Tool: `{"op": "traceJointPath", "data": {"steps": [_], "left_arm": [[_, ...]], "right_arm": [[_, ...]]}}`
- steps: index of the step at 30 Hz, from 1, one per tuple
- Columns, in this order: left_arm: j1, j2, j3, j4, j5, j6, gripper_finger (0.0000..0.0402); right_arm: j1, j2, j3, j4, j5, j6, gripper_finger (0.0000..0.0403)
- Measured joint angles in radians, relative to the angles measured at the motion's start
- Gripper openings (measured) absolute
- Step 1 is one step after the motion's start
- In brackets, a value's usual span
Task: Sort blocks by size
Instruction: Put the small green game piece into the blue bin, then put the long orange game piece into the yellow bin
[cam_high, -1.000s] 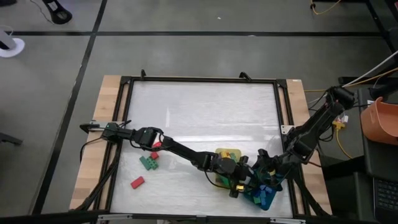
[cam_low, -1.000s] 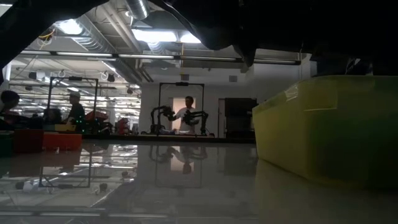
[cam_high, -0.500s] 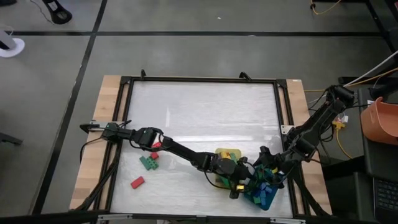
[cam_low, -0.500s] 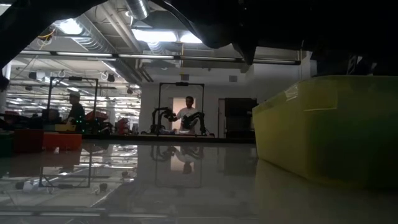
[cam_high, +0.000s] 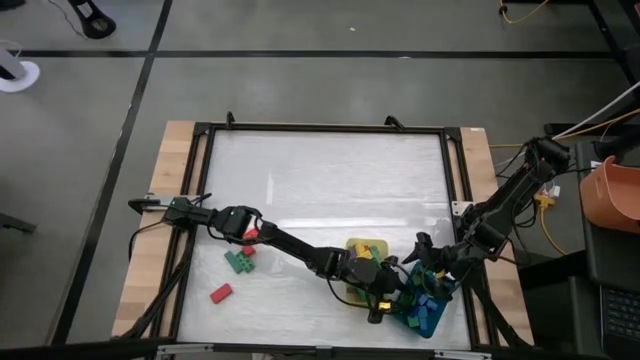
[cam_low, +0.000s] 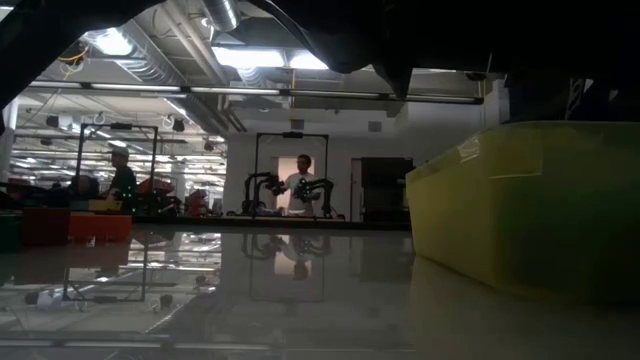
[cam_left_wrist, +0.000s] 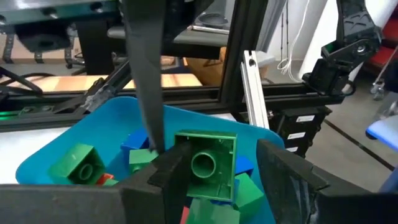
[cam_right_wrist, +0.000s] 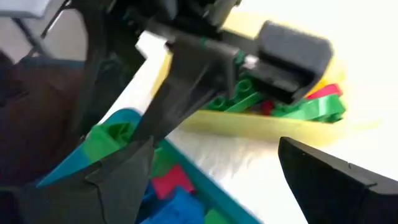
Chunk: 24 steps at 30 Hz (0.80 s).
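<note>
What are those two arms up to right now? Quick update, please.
Left claw over the teal tray, part open near a green block. Right claw open beside it. Four blocks left on the table.

Two dark robot arms reach over the table. Two rectangular plastic trays sit by the near right corner: one yellow tray (cam_high: 356, 247) and one teal tray (cam_high: 432, 327), each holding a heap of small plastic bricks too jumbled to count. Toward the near left corner, four loose bricks lie on the white surface: one long red brick (cam_high: 221, 293), two small red bricks (cam_high: 249, 250), and one green brick (cam_high: 238, 263).
</note>
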Motion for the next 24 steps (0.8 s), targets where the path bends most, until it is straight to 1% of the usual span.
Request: {"op": "traceJointPath", "data": {"steps": [10, 13, 16, 19, 21, 24], "left_arm": [[0.000, -0.001, 0.001, 0.008, 0.002, 0.000, 0.0168], [0.002, -0.003, 0.001, 0.025, -0.002, 0.000, 0.0168], [0.003, -0.004, 0.001, 0.037, -0.002, 0.000, 0.0168], [0.006, -0.013, 0.001, 0.027, -0.003, 0.000, 0.0168], [0.011, -0.042, 0.001, -0.035, -0.003, 0.000, 0.0168], [0.025, -0.111, 0.001, -0.202, -0.001, -0.016, 0.0168]], "right_arm": [[0.000, 0.003, 0.000, -0.001, -0.131, 0.011, 0.0344], [0.001, 0.003, 0.000, 0.000, -0.146, 0.011, 0.0344], [0.001, 0.003, 0.000, 0.002, -0.141, 0.010, 0.0344], [0.001, -0.001, 0.000, 0.003, -0.104, 0.005, 0.0344], [0.001, -0.014, 0.000, 0.005, -0.074, -0.011, 0.0344], [0.001, -0.057, 0.000, 0.013, -0.005, -0.051, 0.0344]]}}
